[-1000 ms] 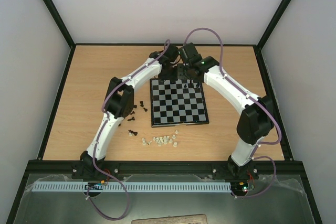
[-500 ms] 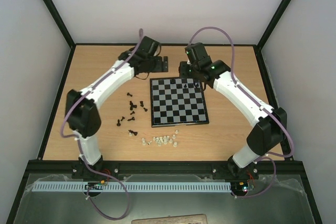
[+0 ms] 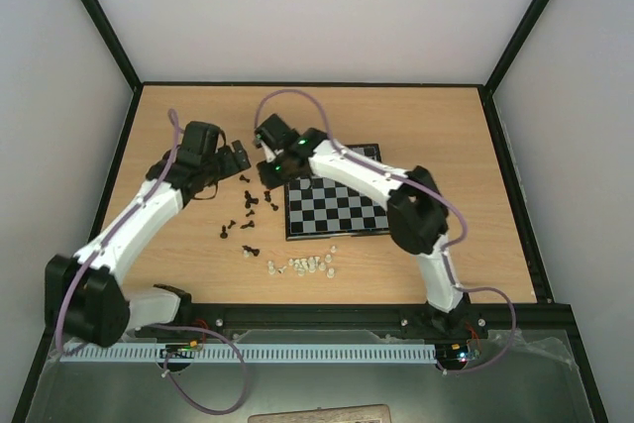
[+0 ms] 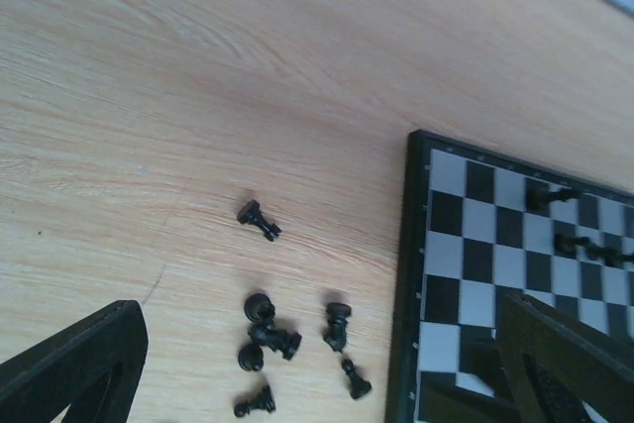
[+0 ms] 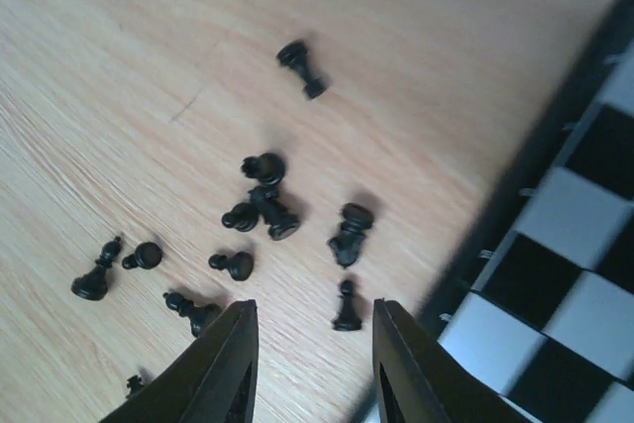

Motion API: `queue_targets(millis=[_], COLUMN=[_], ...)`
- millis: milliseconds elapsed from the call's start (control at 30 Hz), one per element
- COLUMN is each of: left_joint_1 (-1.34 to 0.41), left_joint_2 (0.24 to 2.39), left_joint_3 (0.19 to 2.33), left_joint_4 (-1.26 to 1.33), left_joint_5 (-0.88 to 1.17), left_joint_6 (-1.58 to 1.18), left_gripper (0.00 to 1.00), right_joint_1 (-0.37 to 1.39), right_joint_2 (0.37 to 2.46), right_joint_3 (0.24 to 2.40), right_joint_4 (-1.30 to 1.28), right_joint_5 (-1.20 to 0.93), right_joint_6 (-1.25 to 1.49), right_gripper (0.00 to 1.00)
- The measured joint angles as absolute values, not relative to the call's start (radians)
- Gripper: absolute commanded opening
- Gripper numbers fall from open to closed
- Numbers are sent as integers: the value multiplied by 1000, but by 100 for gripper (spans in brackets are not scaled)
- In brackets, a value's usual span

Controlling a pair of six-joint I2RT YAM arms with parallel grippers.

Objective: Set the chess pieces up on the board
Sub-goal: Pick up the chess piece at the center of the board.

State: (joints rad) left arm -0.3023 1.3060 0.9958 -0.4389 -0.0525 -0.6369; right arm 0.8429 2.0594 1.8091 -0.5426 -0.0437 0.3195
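Several black chess pieces (image 3: 252, 207) lie loose on the wood left of the board (image 3: 337, 235). In the left wrist view they lie in a small heap (image 4: 267, 334), with one piece apart (image 4: 260, 220). A few more black pieces (image 4: 551, 196) sit on the board's far squares (image 4: 464, 245). My left gripper (image 3: 236, 158) hangs wide open above the heap (image 4: 317, 388), holding nothing. My right gripper (image 3: 265, 175) reaches over the board's left edge. Its jaws (image 5: 312, 369) are open and hold nothing, and a pawn (image 5: 347, 306) lies on its side just beyond the gap. The board's edge (image 5: 570, 235) shows at the right.
A row of whitish translucent pieces (image 3: 302, 264) lies on the table in front of the board's near edge. The right arm (image 3: 367, 177) crosses over the board's far rows and hides them from above. Black frame rails (image 3: 117, 175) border the table.
My left gripper opened and swung from the board's far edge out to the left. My right arm swept from the board's far right corner across to the black pieces at its left.
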Motion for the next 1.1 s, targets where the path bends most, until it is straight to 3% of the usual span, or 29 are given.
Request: queue_targets(millis=[467,1100], left_joint_1=[-224,-165], left_joint_2=[921,865], left_joint_3=[868,863], left_joint_4=[-439,-456], left_joint_5=[-58,-38], left_joint_6=[-682,-674], left_gripper=[99,99], right_joint_1=[942,942], right_joint_2=[2425,2542], right_joint_3=[2222,2320], right_joint_4=[-681,-714], right_joint_5=[-25,-3], right_joint_6=[242,232], right_gripper=[29,25])
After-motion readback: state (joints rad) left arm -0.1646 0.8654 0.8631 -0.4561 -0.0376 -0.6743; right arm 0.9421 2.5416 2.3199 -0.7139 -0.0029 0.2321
